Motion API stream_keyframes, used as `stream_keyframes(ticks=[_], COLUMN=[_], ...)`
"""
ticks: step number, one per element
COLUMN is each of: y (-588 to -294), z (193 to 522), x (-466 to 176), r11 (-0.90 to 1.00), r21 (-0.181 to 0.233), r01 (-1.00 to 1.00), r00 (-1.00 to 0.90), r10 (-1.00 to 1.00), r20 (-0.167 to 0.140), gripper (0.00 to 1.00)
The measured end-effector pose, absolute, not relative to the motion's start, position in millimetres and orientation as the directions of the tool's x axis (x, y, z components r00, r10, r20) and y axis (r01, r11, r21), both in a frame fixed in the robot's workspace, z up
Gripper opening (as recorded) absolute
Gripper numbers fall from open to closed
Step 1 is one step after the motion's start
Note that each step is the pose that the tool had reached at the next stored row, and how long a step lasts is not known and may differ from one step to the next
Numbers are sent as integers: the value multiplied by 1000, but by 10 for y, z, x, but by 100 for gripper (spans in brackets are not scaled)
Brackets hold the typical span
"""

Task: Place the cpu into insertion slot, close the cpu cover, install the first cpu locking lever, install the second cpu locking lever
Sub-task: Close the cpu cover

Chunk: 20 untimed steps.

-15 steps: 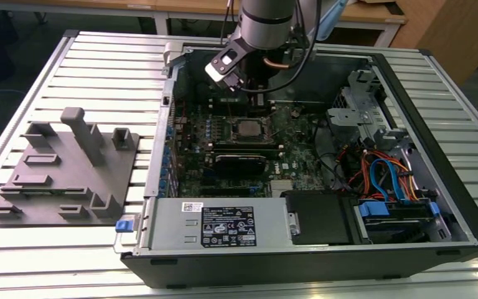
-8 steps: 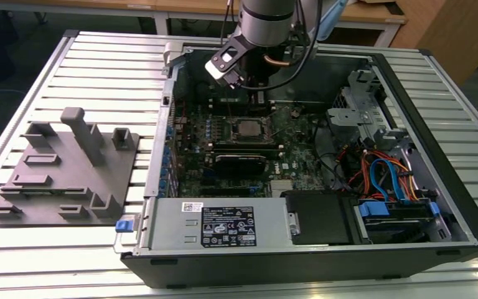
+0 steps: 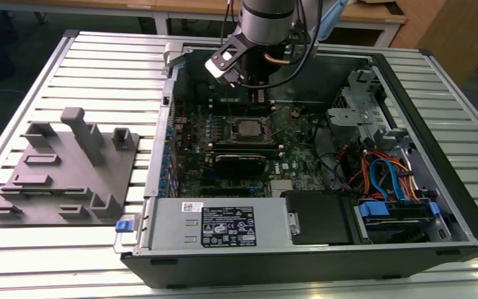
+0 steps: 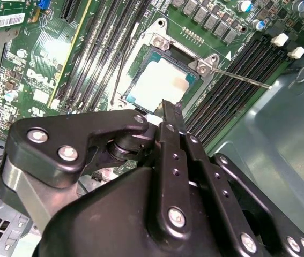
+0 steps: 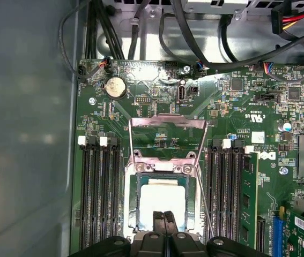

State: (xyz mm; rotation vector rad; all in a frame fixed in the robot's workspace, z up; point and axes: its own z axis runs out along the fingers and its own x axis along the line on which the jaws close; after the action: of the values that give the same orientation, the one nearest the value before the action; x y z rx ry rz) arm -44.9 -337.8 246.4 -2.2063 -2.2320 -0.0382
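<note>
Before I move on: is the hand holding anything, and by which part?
Nothing. The hand is shut empty, its tips over the cpu, which lies in the slot.

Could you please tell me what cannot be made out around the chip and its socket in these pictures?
1. Near edge of the small square silvery-topped cpu: hidden behind the shut black gripper in both wrist views; whether they touch cannot be told.
2. Small square metal-bordered insertion slot: too small in the exterior view to tell whether it is latched.
</note>
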Motion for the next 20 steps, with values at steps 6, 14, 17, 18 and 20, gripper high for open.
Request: stream_keyframes(ticks=[6, 14, 17, 18, 20], y=[-3378, -3378, -3378, -3378, -3378], z=[2464, 2480, 2505, 2515, 2538], x=[-441, -440, -440, -440, -440], r11=[11, 11, 11, 11, 11], r21=[15, 15, 15, 15, 15], r01=[1000, 1000, 1000, 1000, 1000], r00=[-12, -12, -12, -12, -12], r10=[1000, 1000, 1000, 1000, 1000], r20=[19, 19, 19, 19, 19], gripper=[10, 10, 10, 10, 10])
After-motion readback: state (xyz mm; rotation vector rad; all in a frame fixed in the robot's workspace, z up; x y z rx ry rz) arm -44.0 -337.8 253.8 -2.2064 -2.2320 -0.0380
